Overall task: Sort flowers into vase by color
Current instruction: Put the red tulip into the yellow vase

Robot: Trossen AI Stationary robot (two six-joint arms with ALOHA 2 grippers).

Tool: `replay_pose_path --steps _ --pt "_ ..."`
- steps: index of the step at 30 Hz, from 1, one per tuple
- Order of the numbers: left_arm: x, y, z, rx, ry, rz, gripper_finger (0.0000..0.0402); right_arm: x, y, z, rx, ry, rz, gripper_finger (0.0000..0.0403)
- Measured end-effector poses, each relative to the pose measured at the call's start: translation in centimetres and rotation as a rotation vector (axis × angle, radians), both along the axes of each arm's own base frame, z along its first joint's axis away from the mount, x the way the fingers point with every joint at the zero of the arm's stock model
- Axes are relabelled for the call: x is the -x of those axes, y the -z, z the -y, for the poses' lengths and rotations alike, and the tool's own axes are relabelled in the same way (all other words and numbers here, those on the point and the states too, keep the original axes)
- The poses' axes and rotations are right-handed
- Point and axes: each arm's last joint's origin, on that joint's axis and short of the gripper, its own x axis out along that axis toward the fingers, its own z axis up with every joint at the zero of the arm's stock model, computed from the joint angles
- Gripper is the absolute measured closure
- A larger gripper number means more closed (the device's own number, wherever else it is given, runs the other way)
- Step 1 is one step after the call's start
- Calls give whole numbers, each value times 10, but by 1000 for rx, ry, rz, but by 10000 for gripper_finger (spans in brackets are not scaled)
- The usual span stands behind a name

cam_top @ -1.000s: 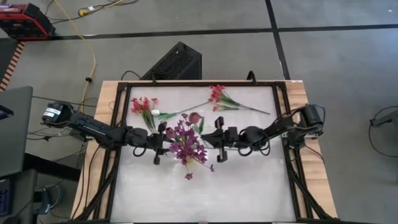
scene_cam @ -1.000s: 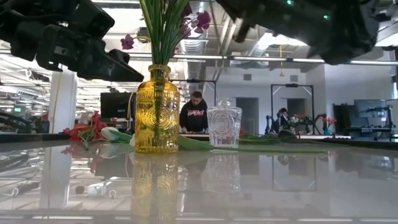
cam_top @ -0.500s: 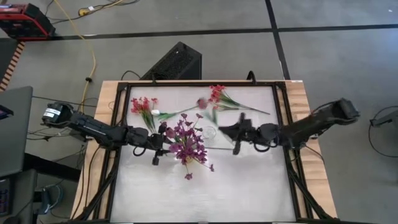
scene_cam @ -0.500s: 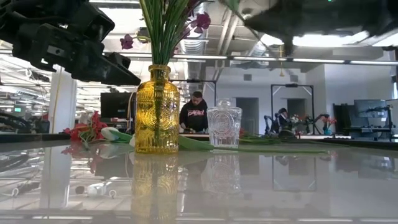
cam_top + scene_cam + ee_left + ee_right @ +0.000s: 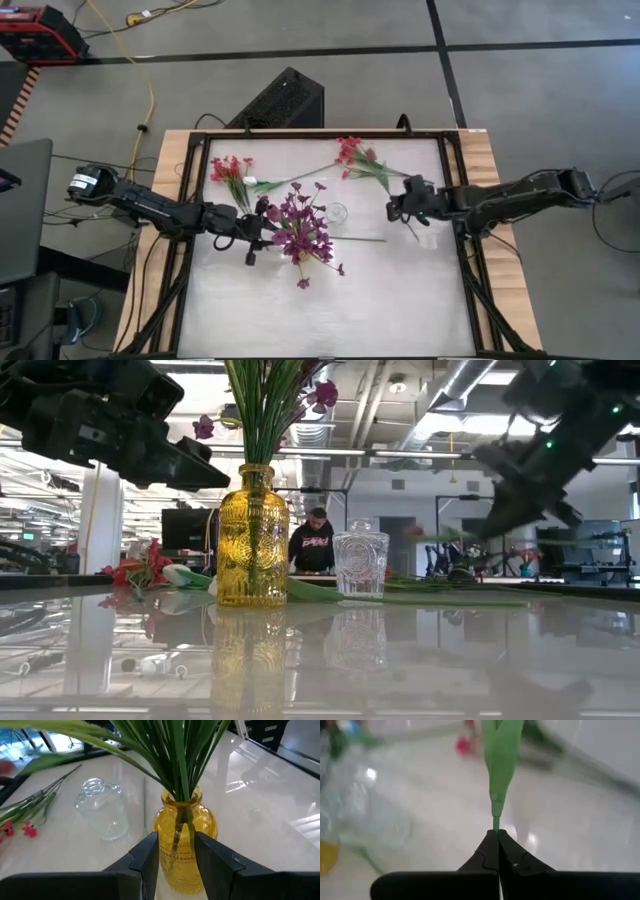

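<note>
A yellow glass vase (image 5: 298, 243) (image 5: 246, 540) (image 5: 184, 840) stands on the table and holds purple-magenta sprigs (image 5: 300, 225). A clear glass vase (image 5: 337, 212) (image 5: 360, 562) (image 5: 100, 810) stands beside it, to its right. My left gripper (image 5: 254, 236) (image 5: 177, 857) hovers open at the yellow vase's left side, with its fingers on either side of the vase's body in the wrist view. My right gripper (image 5: 393, 208) (image 5: 487, 523) (image 5: 498, 832) is shut on a green flower stem, right of the clear vase. Red-pink sprigs (image 5: 230, 170) (image 5: 350, 150) and a white bud (image 5: 250, 182) lie on the far half of the table. My right gripper pinches the thin bare part of a flower stem (image 5: 496, 822) between its two shut fingertips. The stem and its long green leaf (image 5: 501, 755) run straight on from the fingers. The flower is lifted clear of the table (image 5: 440, 538); its bloom is blurred.
A loose thin green stem (image 5: 352, 238) lies on the table in front of the clear vase. The table has a black frame rail (image 5: 455, 200) along its edges. In the low view, people sit at desks in the room beyond.
My right gripper has drawn back quickly from beside the yellow vase toward the table's right edge, staying shut on the stem. The flower it carries has moved away from the purple bunch with it. The left arm has kept still.
</note>
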Motion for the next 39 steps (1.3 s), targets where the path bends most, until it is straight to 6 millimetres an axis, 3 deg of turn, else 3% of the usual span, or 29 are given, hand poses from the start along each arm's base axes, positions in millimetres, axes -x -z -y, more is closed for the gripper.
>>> replay_pose_path --steps 16,25,32,39 --pt "0 -1 0 -24 7 13 288 -15 37 18 -264 -38 -191 301" --pt "0 -1 0 -25 7 10 288 -22 43 24 -318 -145 -248 249" --pt "0 -1 0 -25 7 10 288 -39 36 25 -280 -240 -292 245" --pt "0 -1 0 -35 10 10 288 -53 49 23 -294 -270 -493 250"
